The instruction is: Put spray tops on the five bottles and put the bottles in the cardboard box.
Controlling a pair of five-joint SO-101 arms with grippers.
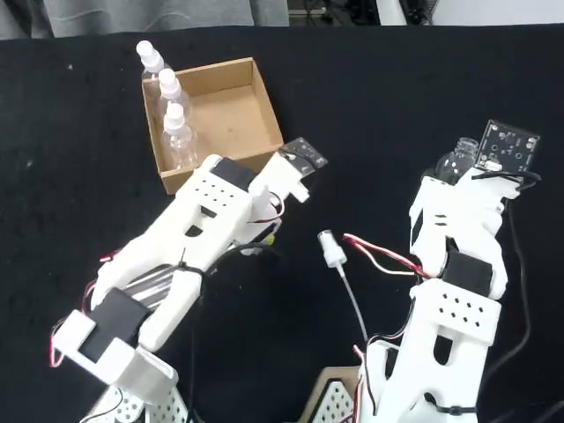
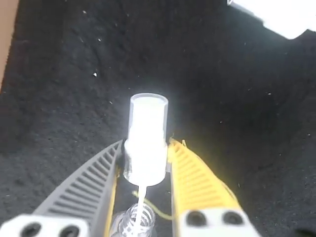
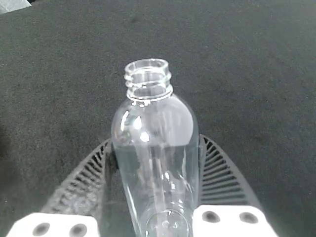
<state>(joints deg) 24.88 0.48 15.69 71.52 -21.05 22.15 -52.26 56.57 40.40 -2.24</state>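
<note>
Grips a white spray top (image 2: 147,131) in the left gripper (image 2: 145,144), with the grey and yellow fingers pressed to its two sides, the cap pointing toward the upper frame and a thin tube trailing toward the lower edge. Clamps a clear bottle (image 3: 154,143) in the right gripper (image 3: 155,148), with both fingers tight against its body and the bare threaded neck just above frame centre.

From the high view, places that bottle (image 1: 454,160) at the right of the frame, above mid-height, at the tip of the right arm. Stretches the left arm (image 1: 203,220) from lower left toward centre, ending just below the cardboard box (image 1: 238,72) at upper left. Lines up three capped bottles (image 1: 176,128) along the box's left wall. Leaves a second spray top (image 1: 332,251) lying on the black table (image 1: 88,176) near frame centre, between the arms, with its tube running toward the lower right.
</note>
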